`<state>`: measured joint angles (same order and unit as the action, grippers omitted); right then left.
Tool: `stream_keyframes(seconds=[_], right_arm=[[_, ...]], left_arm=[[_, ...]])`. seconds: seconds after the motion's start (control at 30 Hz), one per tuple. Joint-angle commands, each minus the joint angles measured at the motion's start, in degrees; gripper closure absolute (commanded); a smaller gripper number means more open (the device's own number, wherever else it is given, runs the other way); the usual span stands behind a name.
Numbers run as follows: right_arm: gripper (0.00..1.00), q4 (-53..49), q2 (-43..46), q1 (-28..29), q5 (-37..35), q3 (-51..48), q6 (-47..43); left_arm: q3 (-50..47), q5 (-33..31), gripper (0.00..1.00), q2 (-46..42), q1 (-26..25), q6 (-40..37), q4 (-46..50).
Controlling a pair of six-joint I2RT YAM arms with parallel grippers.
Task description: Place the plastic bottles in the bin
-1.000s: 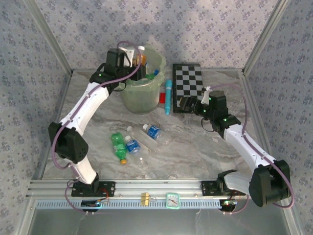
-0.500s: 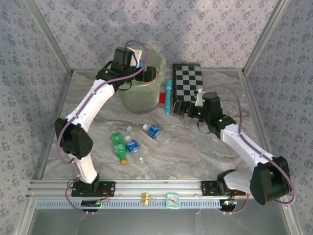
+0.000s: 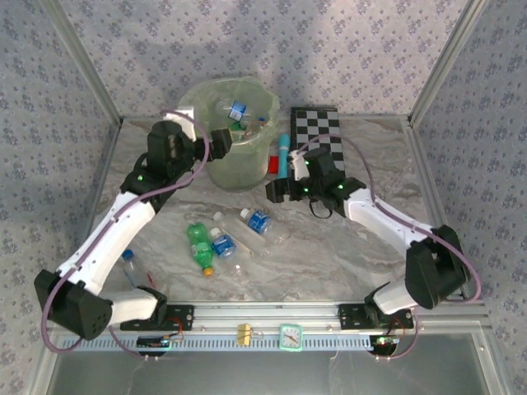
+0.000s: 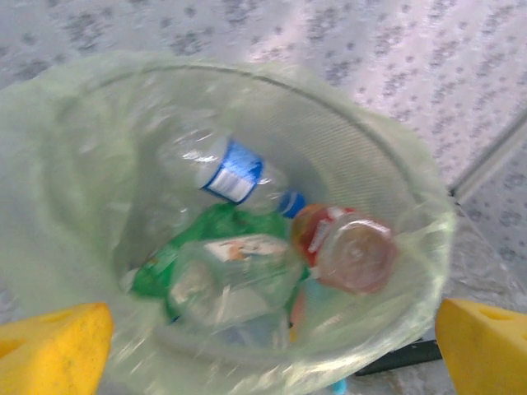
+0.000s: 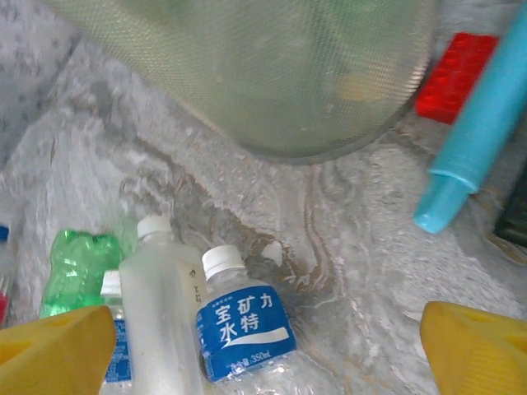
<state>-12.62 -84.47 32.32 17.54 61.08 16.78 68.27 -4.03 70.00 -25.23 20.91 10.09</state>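
Now we hold the left gripper wide and empty above the bin, where several bottles lie — our right gripper, equally wide, hangs low over more bottles on the table beside the bin.

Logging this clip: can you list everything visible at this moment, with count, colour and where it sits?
bin: one, translucent pale green with a clear liner, far side of the table, left of centre.
bottles in the bin: at least four; clear with blue label, green, red-labelled, clear with pale label.
bottles on the table: four clustered in front of the bin (one green, two blue-labelled, one frosted); what looks like a fifth lies apart at the near left.
checkerboard: one, black and white, right of the bin.
tube: one, teal, between bin and checkerboard.
block: one, red, beside the bin's base.
clock: one, teal, on the near rail.
table: one, grey marble.
left gripper: open, yellow fingers, at the bin's near side.
right gripper: open, yellow fingers, above the table near the tube.
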Motion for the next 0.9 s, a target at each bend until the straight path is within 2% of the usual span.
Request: stream_keyframes(seconds=[0.0,0.27,0.47,0.63,0.87], right_arm=[[0.07,-8.9,-4.8,3.0,2.0,5.6,-6.2],[0.12,-18.7,-15.8,8.4,-0.4,15.5,-12.8],[0.14,-21.6,-21.8,10.9,-5.1,19.3,-15.3],[0.17,-25.5,-26.8,12.4,-8.0,23.1,-16.7],[0.2,-26.6,-30.2,13.4,-13.4,24.9,-16.8]], left_arm=[[-7.2,-6.8,0.0,-4.2,1.2,5.1,-3.0],[-26.5,-13.8,0.0,-15.4,5.1,17.0,-3.7],[-36.6,-15.0,0.0,-20.8,6.5,25.7,-6.1],[-40.4,-13.6,0.0,-21.0,6.7,29.4,-8.5],[-41.0,-8.9,0.0,-17.0,6.8,30.6,-10.8]])
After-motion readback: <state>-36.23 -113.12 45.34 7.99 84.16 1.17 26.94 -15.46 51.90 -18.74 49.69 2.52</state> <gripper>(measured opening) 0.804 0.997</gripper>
